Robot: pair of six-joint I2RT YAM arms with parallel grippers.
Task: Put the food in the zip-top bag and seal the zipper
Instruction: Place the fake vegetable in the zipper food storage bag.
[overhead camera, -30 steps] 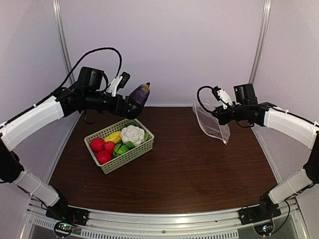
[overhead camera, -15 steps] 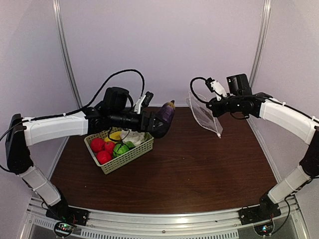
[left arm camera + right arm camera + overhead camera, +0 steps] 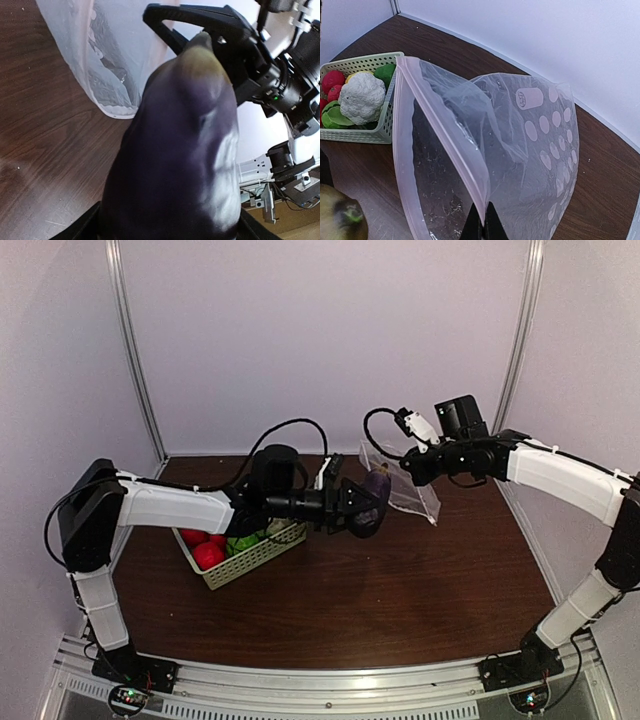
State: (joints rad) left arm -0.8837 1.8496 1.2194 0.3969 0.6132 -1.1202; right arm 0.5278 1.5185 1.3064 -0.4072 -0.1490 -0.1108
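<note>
One purple piece (image 3: 375,490) clamped in left end effector (image 3: 357,510), hovering just beside the zip-top bag (image 3: 408,488), rim pinched by right end effector (image 3: 411,466) above counter's (image 3: 400,590) far edge. Nothing visibly bagged yet; food (image 3: 208,554) waiting in basket (image 3: 245,562), zipper (image 3: 442,131) unsealed.

I had free passage over the near tabletop (image 3: 400,590), but the basket (image 3: 243,562) blocked the left, and the right gripper's (image 3: 481,225) hanging zip-top bag (image 3: 520,150) and left gripper's (image 3: 358,516) purple piece (image 3: 185,165) crowded the middle.

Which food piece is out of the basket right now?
The purple eggplant, held by the left pincer; the rest lie in the green basket.
</note>
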